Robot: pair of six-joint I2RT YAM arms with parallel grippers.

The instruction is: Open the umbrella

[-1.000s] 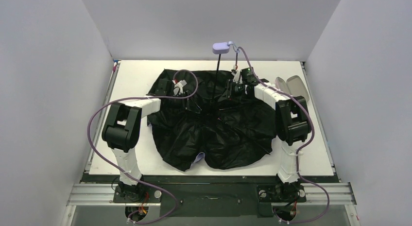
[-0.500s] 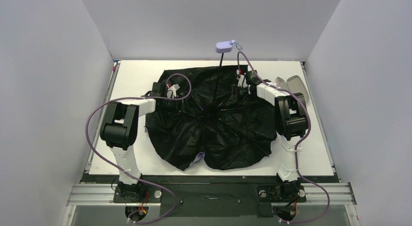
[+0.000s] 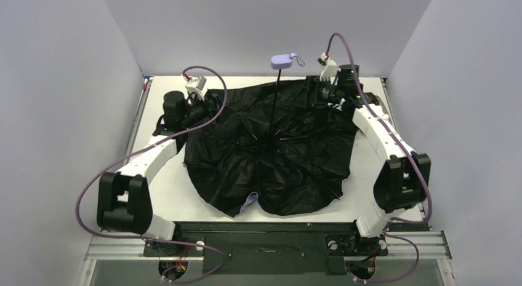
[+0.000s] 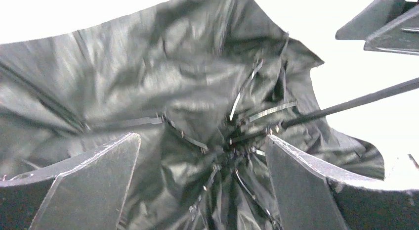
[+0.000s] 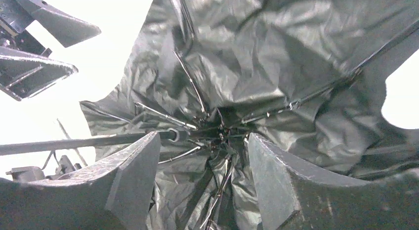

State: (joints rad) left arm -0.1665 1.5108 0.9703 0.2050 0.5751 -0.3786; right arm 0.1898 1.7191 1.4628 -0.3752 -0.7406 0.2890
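Canopy of the umbrella [image 3: 271, 166] lies spread across the middle of the counter [image 3: 166, 89], black underside up, nearest lobes almost at the near edge, a bit of lavender peeking out there. Ribs meet at a hub in the centre; thin black shaft [image 3: 274, 95] stands up from it, tilted slightly, w/ the small lavender handle [image 3: 281, 61] on top. Fabric looks slack and creased in both wrist views, so probably not locked fully taut – judgement only.

Left pincer [image 4: 200, 178] hovers over the canopy's far-left part, jaws spread wide, holding nothing. Right pincer [image 5: 203, 178] sits near the far-right edge, jaws also apart, empty, looking in at the hub.

To finish well: keep both pincers clear of ribs and shaft, back off w/o snagging fabric, and check the canopy doesn't sag or fold back once released.
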